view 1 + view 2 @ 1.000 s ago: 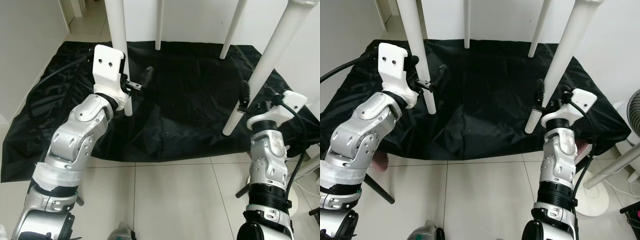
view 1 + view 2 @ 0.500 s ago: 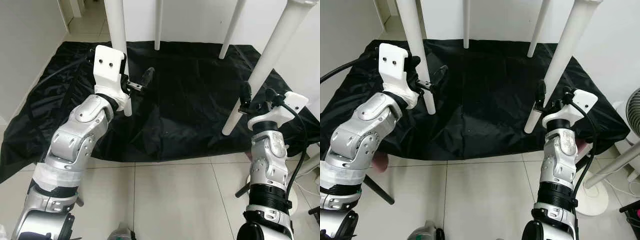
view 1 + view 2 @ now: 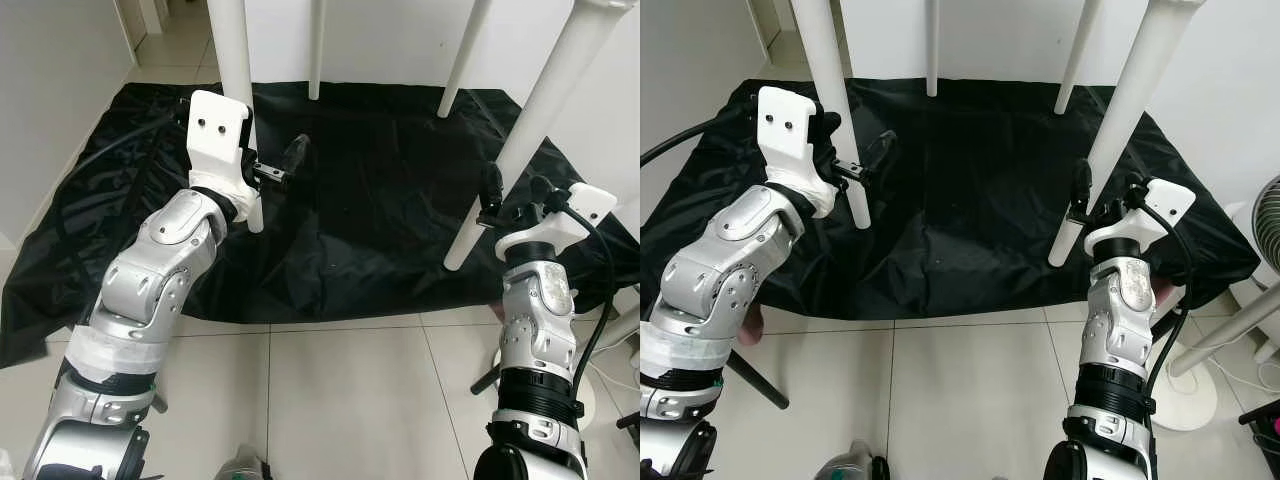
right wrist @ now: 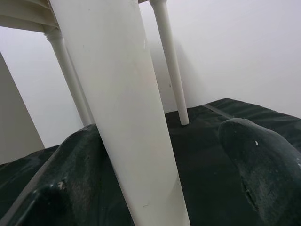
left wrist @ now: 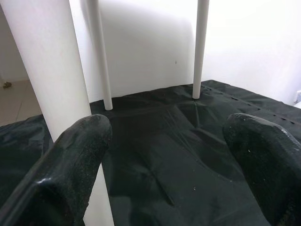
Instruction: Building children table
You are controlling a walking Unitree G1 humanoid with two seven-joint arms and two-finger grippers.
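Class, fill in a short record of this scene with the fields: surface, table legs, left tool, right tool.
surface: black sheet spread over a table top
table legs: four white legs standing on the sheet, two near, two far
left tool: open, short of the near left leg, one finger in front of it
right tool: open, around the near right leg

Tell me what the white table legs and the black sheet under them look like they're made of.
The white table legs look like painted wood or moulded plastic: smooth, round and evenly matte, with no grain showing, so which of the two stays open. The black sheet looks like thin plastic film or coated fabric: it lies creased and wrinkled and gives off a soft sheen along the folds.
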